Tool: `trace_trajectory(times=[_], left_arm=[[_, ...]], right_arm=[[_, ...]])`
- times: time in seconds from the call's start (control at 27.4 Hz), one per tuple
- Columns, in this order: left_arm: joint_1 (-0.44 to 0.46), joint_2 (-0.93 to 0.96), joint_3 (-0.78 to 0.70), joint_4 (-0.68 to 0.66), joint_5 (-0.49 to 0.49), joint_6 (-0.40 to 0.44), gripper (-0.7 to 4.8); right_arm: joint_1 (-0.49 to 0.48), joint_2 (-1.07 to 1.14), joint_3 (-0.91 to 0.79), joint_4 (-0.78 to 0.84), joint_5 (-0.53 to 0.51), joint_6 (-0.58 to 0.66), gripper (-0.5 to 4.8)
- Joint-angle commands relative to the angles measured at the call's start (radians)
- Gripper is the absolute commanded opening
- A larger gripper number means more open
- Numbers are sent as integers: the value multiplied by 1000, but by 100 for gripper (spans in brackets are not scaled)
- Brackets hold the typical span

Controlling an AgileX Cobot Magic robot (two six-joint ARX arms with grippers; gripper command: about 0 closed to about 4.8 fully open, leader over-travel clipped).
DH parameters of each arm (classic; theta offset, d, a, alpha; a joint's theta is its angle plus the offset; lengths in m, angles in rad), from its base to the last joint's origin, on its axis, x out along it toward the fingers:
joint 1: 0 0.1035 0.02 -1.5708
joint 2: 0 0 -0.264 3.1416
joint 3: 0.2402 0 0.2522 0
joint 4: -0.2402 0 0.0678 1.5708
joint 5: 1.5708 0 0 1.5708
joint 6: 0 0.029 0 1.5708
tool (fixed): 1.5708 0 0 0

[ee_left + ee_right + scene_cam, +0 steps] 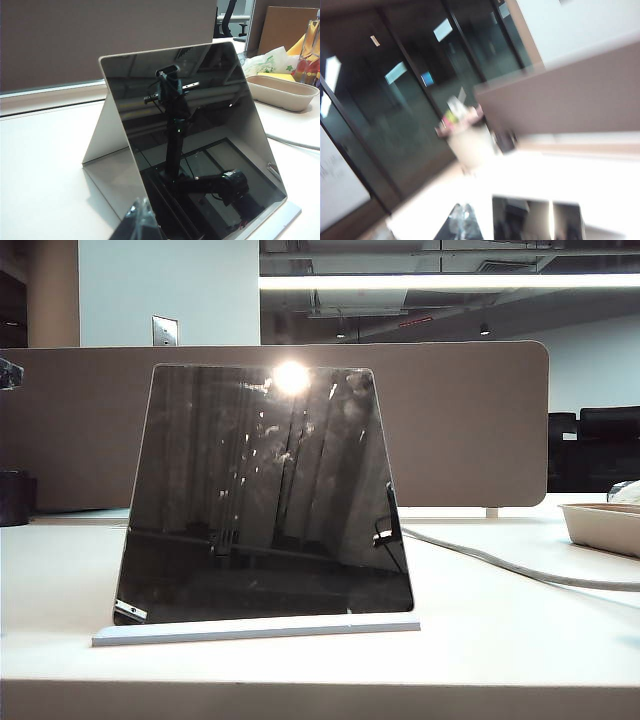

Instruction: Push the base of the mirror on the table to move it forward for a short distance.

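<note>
The base of the mirror (256, 631) is seen as a thin pale strip lying flat on the worktop (500, 640), close to its front edge, long axis running side to side across the exterior view. The mirror (265, 495) stands on it, dark and glossy, leaning back a bit on a pale prop that's only visible from the left wrist view.

Only the tip of the left gripper can be spotted at the left edge of the exterior view. In the left wrist view a sliver of the left gripper (139, 222) is caught at the frame edge, in the air well short of the mirror's side and prop, so the left arm is judged the nearer one. The base's corner (280, 220) lies beyond it, across the glass. That gripper is shut.

The right wrist view is badly blurred; a bit of the right gripper (462, 225) is made out, well above the worktop, shut too. A cable (520, 570) and a tray (600, 525) are off to the right.
</note>
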Motion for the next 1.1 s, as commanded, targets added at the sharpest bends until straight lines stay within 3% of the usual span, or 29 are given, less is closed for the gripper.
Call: trace_trajectory(times=[0.04,0.18,0.44,0.69,0.99,1.1], left_arm=[[0,0,1,9,3,4,-1],[0,0,1,9,3,4,-1],[0,0,1,9,3,4,-1],[0,0,1,9,3,4,-1],[0,0,1,9,4,4,-1],[0,0,1,9,3,4,-1]], right_arm=[[56,68,47,-157,-2,-108,-5],[180,133,52,-241,29,-179,-5],[586,306,48,-369,390,-364,-5],[782,523,48,-377,606,-383,-5],[804,840,48,-209,491,-374,-5],[804,907,48,-185,492,-374,-5]])
